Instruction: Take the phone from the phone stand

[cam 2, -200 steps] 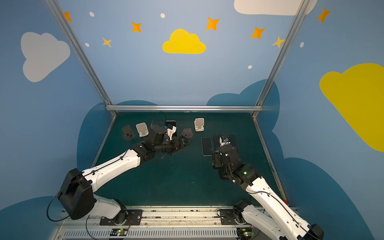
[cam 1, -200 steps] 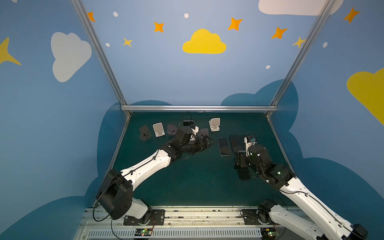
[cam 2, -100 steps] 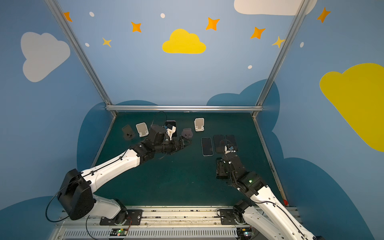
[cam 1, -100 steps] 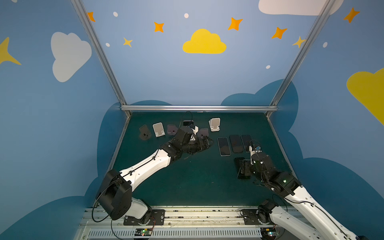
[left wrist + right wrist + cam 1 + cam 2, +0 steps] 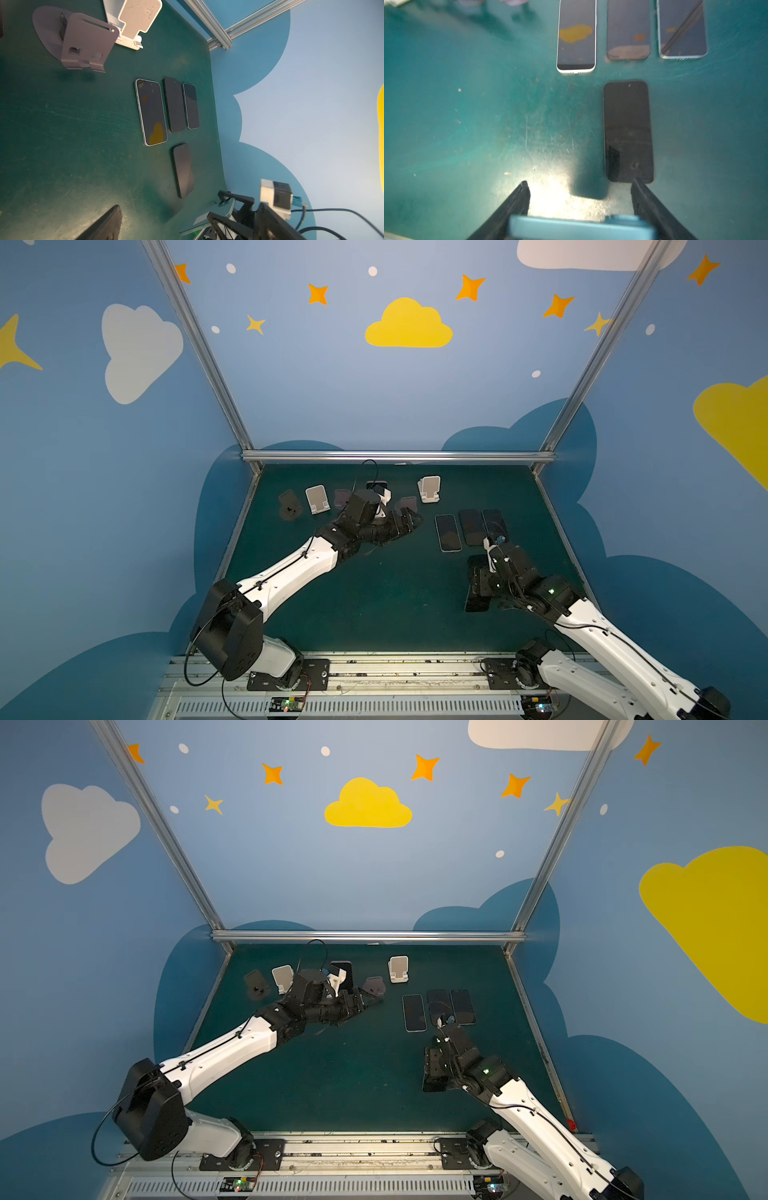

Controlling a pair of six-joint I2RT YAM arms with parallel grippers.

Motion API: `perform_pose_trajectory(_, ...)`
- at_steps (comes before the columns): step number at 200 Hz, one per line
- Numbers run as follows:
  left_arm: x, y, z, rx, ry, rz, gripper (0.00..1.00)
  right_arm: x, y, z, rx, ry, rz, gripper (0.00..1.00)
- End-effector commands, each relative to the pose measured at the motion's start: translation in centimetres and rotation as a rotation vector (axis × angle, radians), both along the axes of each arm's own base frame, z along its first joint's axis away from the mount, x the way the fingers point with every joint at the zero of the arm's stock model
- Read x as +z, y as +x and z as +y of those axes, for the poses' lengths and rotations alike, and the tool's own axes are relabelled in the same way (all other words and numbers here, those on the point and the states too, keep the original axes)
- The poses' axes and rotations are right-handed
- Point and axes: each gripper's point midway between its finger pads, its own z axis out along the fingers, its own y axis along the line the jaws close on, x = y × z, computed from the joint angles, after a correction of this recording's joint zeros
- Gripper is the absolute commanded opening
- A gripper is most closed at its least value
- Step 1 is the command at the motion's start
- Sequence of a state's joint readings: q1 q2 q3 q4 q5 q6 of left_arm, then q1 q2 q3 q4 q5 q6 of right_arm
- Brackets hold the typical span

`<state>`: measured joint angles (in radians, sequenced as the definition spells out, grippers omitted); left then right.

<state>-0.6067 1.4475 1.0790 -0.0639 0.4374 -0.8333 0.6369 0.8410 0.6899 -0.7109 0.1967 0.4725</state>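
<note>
Right gripper [image 5: 580, 181]: clamped on the teal phone [image 5: 577, 228], just nearside of the row of 3 phones [image 5: 471, 527].
Black phone [image 5: 628, 133]: lying flat, close before that row.
Left gripper [image 5: 411, 521]: jaws wide apart, left of the row.

blue walls [image 5: 374, 406], yellow cloud [image 5: 408, 325], orange stars [image 5: 318, 294], aluminium frame [image 5: 395, 456], dark green tabletop [image 5: 395, 605]

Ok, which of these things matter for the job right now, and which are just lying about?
In play: teal phone gripped by the right gripper; dark phone upright at the back; open left gripper near it.

Lying about: row of three phones and black phone, flat on the mat; empty grey stand; empty white stand.
</note>
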Motion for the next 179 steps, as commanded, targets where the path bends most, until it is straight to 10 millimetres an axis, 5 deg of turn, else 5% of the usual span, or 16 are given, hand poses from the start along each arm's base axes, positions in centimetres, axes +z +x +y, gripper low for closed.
perform_pose_trajectory(1,1.2,0.5,-0.2,-0.005,-0.035,-0.010,1.00,-0.1,0.4,1.3,0.011,0.056,0.003,0.63)
perform_pose_trajectory(48,1.2,0.6,-0.2,-0.009,-0.034,-0.010,1.00,-3.2,1.6,3.1,0.045,0.050,0.057,0.63)
perform_pose_trajectory(179,0.0,1.1,-0.1,-0.008,-0.010,0.010,1.00,-8.7,4.8,4.4,-0.004,-0.108,0.256,0.65)
